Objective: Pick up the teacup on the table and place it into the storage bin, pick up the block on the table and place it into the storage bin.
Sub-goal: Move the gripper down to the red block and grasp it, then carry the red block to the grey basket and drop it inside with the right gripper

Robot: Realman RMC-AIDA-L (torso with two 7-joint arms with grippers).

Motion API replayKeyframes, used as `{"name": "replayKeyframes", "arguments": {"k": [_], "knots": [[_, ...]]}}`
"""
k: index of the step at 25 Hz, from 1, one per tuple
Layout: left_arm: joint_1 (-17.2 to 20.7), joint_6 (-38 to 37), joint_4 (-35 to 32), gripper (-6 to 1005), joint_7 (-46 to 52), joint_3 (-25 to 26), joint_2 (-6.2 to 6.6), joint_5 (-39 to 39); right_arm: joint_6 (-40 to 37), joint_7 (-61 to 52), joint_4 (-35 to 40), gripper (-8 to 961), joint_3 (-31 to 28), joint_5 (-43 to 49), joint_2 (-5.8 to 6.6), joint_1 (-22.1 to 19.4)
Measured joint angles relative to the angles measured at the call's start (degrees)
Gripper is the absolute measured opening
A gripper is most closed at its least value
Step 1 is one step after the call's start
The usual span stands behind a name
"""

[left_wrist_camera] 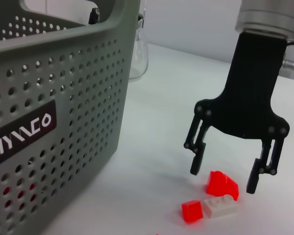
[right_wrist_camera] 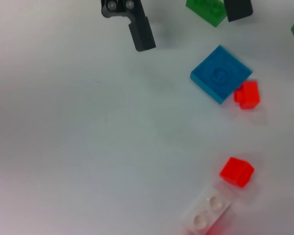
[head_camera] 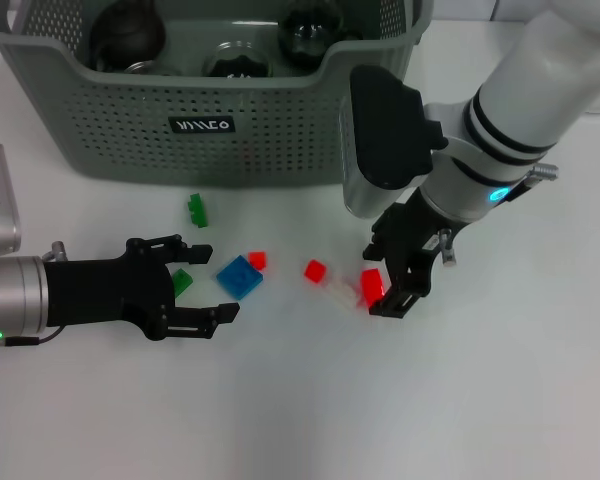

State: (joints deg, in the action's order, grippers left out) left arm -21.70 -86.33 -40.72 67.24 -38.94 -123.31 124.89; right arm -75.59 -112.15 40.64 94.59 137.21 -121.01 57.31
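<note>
The right gripper (head_camera: 388,287) spreads its fingers over a glossy red block (head_camera: 372,285) on the smooth white counter (head_camera: 500,380), gripping nothing. The left gripper (head_camera: 192,281) (fingers wide too) straddles a small green brick (head_camera: 181,281). Behind sits the perforated plastic storage bin (head_camera: 130,130).

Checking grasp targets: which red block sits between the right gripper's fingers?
The curved-top red block, beside the white brick, under the open right gripper; the other reds lie apart.
</note>
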Motion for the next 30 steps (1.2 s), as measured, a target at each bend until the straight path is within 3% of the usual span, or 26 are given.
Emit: {"name": "replayKeyframes", "arguments": {"k": [18,21,27,30], "knots": [[0.0,0.02,0.03,860,0.0,0.0,0.0,0.0,1.69,-0.62,-1.25,725,2.59,-0.99,-0.19,0.31],[0.06,0.08,0.03,860,0.0,0.0,0.0,0.0,1.76,-0.89,-1.26,534,2.7,-0.99,-0.19,0.35],[0.21,0.43,0.03,860,0.0,0.0,0.0,0.0,0.81,-2.23,-0.35,481,2.6,-0.92,0.06,0.23],[0.37,0.37,-0.09,859,0.0,0.0,0.01,0.0,-3.79,-5.23,4.97,454,1.05,-0.42,0.63,-1.58]]}}
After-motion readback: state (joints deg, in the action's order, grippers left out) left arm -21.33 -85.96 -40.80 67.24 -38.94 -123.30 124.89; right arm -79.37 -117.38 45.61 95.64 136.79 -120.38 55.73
